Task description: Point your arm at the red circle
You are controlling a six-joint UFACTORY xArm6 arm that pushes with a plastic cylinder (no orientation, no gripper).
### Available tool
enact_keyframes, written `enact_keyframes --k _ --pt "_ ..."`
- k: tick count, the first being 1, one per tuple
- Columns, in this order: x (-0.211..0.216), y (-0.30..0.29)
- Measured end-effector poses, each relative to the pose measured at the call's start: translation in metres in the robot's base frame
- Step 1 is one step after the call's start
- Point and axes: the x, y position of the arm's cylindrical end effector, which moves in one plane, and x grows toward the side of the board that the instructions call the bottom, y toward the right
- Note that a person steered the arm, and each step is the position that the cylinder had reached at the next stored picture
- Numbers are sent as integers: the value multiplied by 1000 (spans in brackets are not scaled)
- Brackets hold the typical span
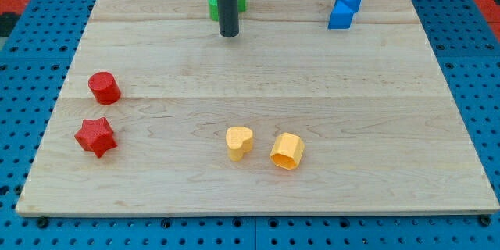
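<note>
Board [258,101]: pale wood, smooth, visible grain, slight sheen. Red circle [104,88], red star [95,137], yellow blocks [239,142]: matt plastic. Rod, my tip [228,35]: dark, matt. Surround [469,62]: blue perforated panel.

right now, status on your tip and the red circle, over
My tip at view's top, just below green block. Red circle block far off at view's left, above red star block. Path between looks open.
</note>
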Motion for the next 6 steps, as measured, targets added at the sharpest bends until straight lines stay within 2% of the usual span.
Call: enact_keyframes --k 3,4,5,6 --pt "-42 -20" --pt "0 -95" --pt "47 -198" --pt "91 -208"
